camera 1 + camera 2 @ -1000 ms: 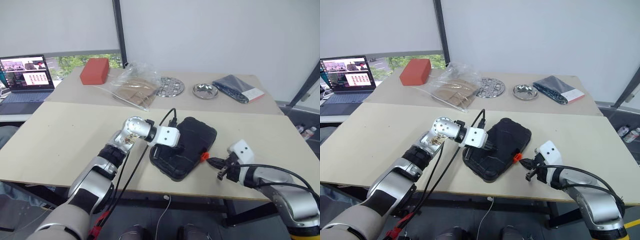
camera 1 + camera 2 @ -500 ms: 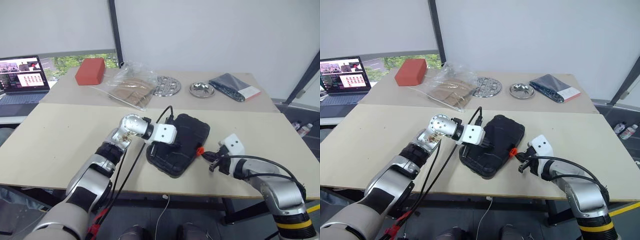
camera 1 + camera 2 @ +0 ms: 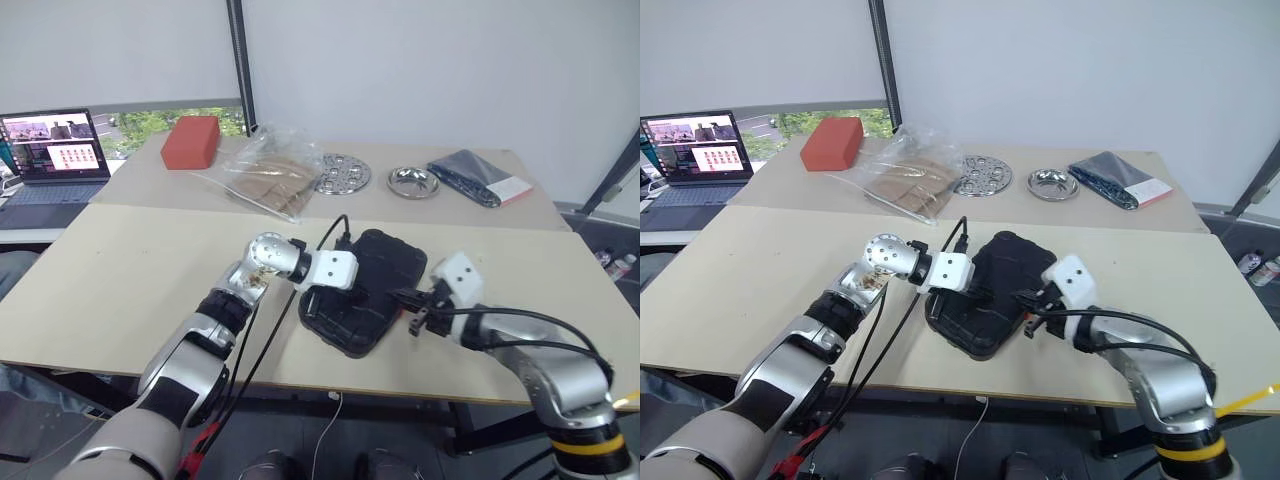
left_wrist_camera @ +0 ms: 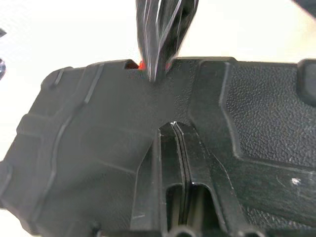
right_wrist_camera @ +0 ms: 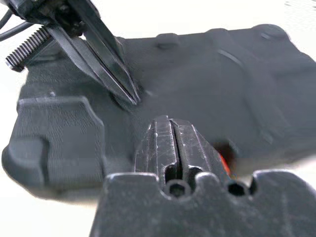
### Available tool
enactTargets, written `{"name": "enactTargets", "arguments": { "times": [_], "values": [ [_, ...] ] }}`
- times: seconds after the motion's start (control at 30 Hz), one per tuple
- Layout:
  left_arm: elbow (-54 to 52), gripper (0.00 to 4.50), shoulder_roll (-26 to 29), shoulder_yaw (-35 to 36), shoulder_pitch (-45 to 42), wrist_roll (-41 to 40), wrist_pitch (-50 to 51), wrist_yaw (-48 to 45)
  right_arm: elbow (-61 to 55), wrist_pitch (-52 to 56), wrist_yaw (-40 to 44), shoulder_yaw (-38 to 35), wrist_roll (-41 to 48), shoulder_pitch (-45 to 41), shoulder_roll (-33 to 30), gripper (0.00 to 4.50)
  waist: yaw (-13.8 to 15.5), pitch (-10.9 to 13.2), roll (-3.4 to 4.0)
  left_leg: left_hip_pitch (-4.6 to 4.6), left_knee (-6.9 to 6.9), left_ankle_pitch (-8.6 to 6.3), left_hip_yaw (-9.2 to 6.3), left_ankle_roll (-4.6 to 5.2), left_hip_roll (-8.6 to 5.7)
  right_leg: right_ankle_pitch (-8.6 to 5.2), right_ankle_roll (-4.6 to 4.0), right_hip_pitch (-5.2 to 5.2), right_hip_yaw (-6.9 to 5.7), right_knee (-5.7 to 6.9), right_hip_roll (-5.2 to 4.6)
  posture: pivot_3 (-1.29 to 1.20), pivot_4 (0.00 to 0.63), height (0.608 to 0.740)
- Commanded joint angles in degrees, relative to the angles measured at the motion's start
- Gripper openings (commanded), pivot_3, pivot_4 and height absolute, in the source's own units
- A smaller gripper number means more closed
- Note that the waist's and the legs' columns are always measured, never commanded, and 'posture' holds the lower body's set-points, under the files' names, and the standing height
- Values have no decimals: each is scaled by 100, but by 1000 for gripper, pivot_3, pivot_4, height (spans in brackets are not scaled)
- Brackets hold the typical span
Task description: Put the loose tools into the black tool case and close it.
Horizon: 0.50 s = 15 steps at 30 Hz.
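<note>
Left wrist view: the black tool case [image 4: 118, 148] is seen closed, its textured lid lying directly under and ahead of the left gripper [image 4: 174, 129], whose jaws are pressed together with the tips resting on the shell. Beyond those tips the right gripper [image 4: 160, 74] is met coming the other way, beside the orange latch [image 4: 141, 64] at the far edge. In the right wrist view the right gripper's jaws are likewise seen pressed together, nothing pinched, with the latch just beside and below them. No loose tools are seen on the table [image 3: 120, 270] near either pair of jaws, so the packing is judged done and the closing step in hand. The next move would call for the lid to be held down while the latch is pressed home.
</note>
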Motion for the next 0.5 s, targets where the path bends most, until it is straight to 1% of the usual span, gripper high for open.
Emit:
{"name": "enactTargets", "arguments": {
  "times": [0.03,0.07,0.1,0.13,0.17,0.2,0.23,0.27,0.3,0.33,0.4,0.5],
  "values": [
    [-478,1648,905,463,507,-362,1417,-454,-326,-68,962,-1097,629,446,-695,1756,-44,3,1,2,-1,1,1,-1,4,-1,-1,0,0,0,7,0,150,736],
    [-827,1911,1265,702,638,-635,1864,-650,-246,-101,1363,-1438,765,624,-1005,2040,-59,4,3,2,-6,3,1,-5,5,-2,-3,0,-1,1,9,0,150,736],
    [-1151,2317,1596,921,759,-891,2286,-830,-139,-124,1707,-1729,878,765,-1282,2405,-74,10,5,6,-26,8,4,-13,3,-2,-3,-5,-1,0,11,0,150,736],
    [-1510,2604,2066,1242,890,-1270,2848,-1096,64,-174,2165,-2052,957,881,-1624,2736,-85,22,7,7,-36,17,4,-28,3,-4,-7,-7,-1,0,22,0,150,736],
    [-1774,3006,2380,1451,985,-1533,3248,-1252,207,-222,2462,-2258,1017,964,-1855,3203,-102,48,5,7,-46,25,6,-41,4,-5,-11,-11,-1,0,29,0,150,736],
    [-2013,3384,2646,1617,1059,-1763,3635,-1356,353,-310,2722,-2414,1039,1021,-2040,3487,-103,78,-8,5,-51,39,9,-65,4,-6,-12,-19,0,1,42,0,150,736],
    [-2219,3678,3074,1887,1161,-2045,4129,-1524,568,-325,3027,-2576,1092,999,-2296,3772,-73,101,-24,1,-56,42,6,-70,4,-7,-13,-21,-1,1,46,0,150,736],
    [-2347,4102,3396,2136,1289,-2221,4411,-1585,752,-322,3319,-2681,1137,993,-2526,4181,-19,130,-37,-6,-56,47,1,-77,5,-8,-13,-24,-1,1,46,0,150,736],
    [-2481,4370,3616,2313,1399,-2363,4635,-1593,903,-338,3549,-2753,1160,996,-2691,4440,0,147,-37,-15,-54,47,0,-79,5,-9,-11,-31,0,-2,43,0,150,736],
    [-2609,4443,3762,2444,1523,-2451,4774,-1543,1017,-352,3759,-2789,1161,1037,-2833,4479,35,158,-37,-19,-52,47,0,-78,4,-10,-10,-34,1,-3,40,0,150,736],
    [-2955,4443,3936,2627,1848,-2549,4868,-1394,1237,-553,4051,-2794,1035,1112,-2990,4479,108,160,-32,-20,-54,40,-2,-68,-5,-17,2,-30,2,-15,6,0,150,736],
    [-3295,4443,3995,2819,2240,-2610,4866,-1178,1531,-740,4069,-2681,952,979,-3014,4479,212,168,-21,-6,-53,21,-5,-53,-22,-29,20,-18,0,-24,-22,0,150,736]
  ]
}}
